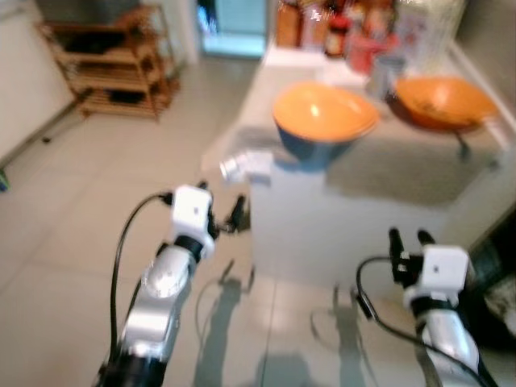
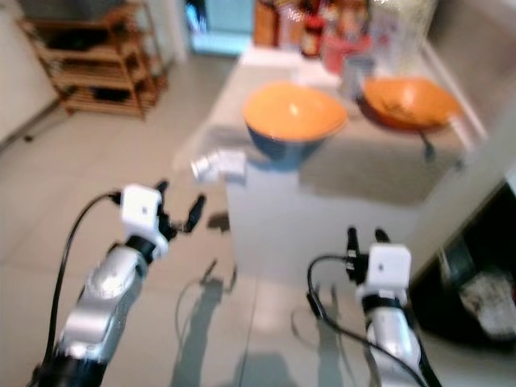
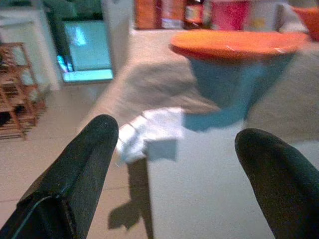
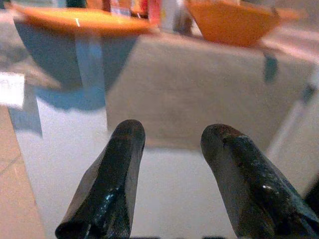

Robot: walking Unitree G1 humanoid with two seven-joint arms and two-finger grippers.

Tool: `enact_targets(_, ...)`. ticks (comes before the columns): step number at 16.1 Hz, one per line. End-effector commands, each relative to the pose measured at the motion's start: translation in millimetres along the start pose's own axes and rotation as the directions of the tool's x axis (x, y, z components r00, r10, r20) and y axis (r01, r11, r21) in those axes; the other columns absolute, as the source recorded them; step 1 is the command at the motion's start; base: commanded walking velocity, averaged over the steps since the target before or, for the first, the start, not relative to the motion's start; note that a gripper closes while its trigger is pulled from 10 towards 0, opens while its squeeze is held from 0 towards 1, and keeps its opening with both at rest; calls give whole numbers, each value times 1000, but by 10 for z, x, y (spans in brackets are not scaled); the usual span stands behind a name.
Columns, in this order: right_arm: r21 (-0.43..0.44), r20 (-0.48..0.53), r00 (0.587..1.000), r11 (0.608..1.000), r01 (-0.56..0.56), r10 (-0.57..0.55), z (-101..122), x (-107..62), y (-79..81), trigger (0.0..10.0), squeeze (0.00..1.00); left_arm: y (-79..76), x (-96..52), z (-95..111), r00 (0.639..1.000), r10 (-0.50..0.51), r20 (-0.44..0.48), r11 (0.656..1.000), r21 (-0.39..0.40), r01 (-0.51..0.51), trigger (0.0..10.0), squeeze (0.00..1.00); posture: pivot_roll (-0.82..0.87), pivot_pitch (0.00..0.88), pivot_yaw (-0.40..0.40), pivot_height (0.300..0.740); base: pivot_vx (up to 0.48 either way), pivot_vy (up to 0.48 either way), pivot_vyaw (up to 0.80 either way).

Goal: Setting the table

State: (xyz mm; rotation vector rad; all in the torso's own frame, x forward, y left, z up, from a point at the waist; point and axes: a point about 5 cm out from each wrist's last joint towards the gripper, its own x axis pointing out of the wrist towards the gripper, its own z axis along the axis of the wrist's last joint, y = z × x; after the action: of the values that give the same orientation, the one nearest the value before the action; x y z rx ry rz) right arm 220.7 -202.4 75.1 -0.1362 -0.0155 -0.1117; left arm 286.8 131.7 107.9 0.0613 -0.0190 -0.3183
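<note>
In the left eye view, which is a little blurred, you see a white table [image 1: 339,218] in front of the robot, and on it stands a large bowl [image 1: 325,121], orange inside and blue outside, near the table's left edge. A second orange bowl [image 1: 443,102] stands farther right, and behind both there is a group of bottles and jars [image 1: 347,32] at the far end. A crumpled white cloth [image 1: 246,165] lies at the near left corner of the table, just beside the blue bowl. The left gripper [image 1: 226,218] is held up close to this corner with its fingers apart, and the right gripper [image 1: 407,242] is held in front of the near side of the table, fingers also apart and holding nothing. A wooden rack [image 1: 113,64] stands on the tiled floor far to the left. In the right eye view you find the same layout. In the left wrist view the two black fingers [image 3: 75,174] are wide apart, with the cloth and the bowl ahead between them. In the right wrist view the fingers [image 4: 112,184] are apart and empty, pointing at the table's side below both bowls.
</note>
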Motion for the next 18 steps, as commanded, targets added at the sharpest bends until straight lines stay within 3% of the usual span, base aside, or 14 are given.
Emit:
enact_targets(1, 5, 28, 999, 1000, -23, 23, 64, 24, 78, 10000, 0, 112, -26, 29, 999, 32, 8, 999, 16, -32, 10000, 0, -32, 4, 19, 740, 480, 0, 0)
enact_targets(4, 8, 25, 999, 1000, -28, 28, 61, 22, 90, 10000, 0, 89, -22, 35, 1000, 16, 16, 999, 42, -17, 10000, 0, -32, 0, 19, 740, 480, 0, 0)
enact_targets(16, 30, 16, 998, 998, -56, 55, 69, 64, 141, 10000, 0, 86, 0, 51, 1000, -9, 15, 997, 78, 8, 10000, 0, -25, 0, 32, 740, 0, 0, 0)
enact_targets(18, 31, 12, 998, 998, -58, 57, 62, 43, 153, 10000, 0, 65, -3, 46, 1000, -28, 14, 995, 99, 26, 10000, 0, -29, 0, 35, 740, 0, -384, 0)
